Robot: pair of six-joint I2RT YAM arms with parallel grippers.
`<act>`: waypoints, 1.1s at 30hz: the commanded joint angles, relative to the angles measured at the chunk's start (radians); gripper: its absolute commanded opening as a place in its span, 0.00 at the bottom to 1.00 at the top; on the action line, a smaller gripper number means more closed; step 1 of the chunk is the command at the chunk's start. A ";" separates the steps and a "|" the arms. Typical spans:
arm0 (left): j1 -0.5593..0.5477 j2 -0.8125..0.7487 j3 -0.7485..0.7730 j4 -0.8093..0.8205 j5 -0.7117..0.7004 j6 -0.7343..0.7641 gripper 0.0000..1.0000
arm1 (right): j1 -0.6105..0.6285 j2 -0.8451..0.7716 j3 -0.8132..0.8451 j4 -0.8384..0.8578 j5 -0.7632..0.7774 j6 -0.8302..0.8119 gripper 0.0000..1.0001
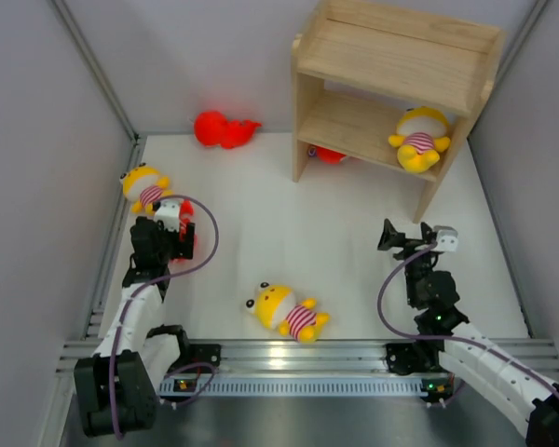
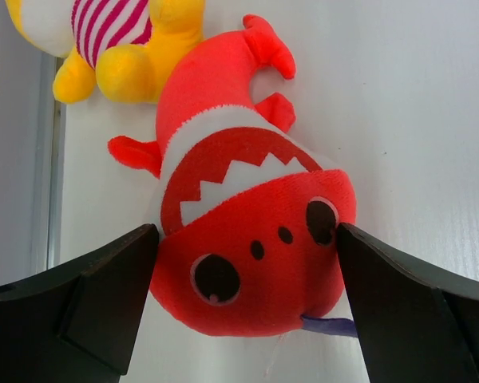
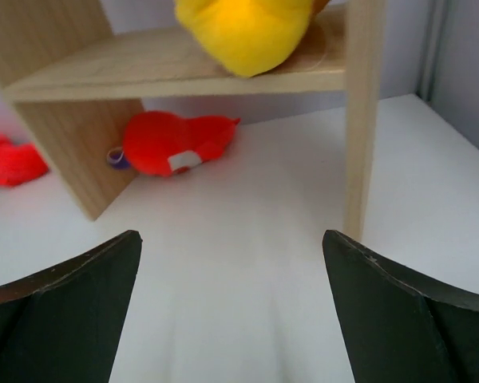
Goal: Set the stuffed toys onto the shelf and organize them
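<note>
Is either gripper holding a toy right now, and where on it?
Left gripper straddles the red shark's head, fingers at both sides; a firm clamp cannot be told. Right gripper is open and empty.

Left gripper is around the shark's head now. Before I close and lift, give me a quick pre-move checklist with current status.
1. Red shark centred between the left gripper fingers: ok, its head fills the gap.
2. Left fingers touching the plush: cannot tell, they sit right at its sides.
3. Neighbouring yellow toy outside the grasp: ok, it lies beyond the shark's tail.
4. Free space on the shelf: ok, the top board is bare and the lower board holds only one yellow toy.
5. Right gripper clear: ok, open, empty, facing the shelf.
</note>
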 commanded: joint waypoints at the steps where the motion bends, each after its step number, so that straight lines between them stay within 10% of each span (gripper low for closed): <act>1: -0.001 0.014 0.043 0.033 -0.022 -0.035 0.99 | -0.007 0.039 0.096 -0.114 -0.298 -0.015 0.96; 9: -0.001 0.027 0.207 -0.304 0.002 0.123 0.99 | 0.003 0.280 0.415 -0.418 -1.123 -0.043 0.94; 18: -0.001 0.019 0.255 -0.517 -0.094 0.138 0.99 | 0.143 0.504 0.743 -1.197 -1.092 0.096 0.81; 33: -0.002 0.023 0.276 -0.536 -0.082 0.108 0.99 | 0.232 0.527 0.393 -0.863 -1.274 0.211 0.78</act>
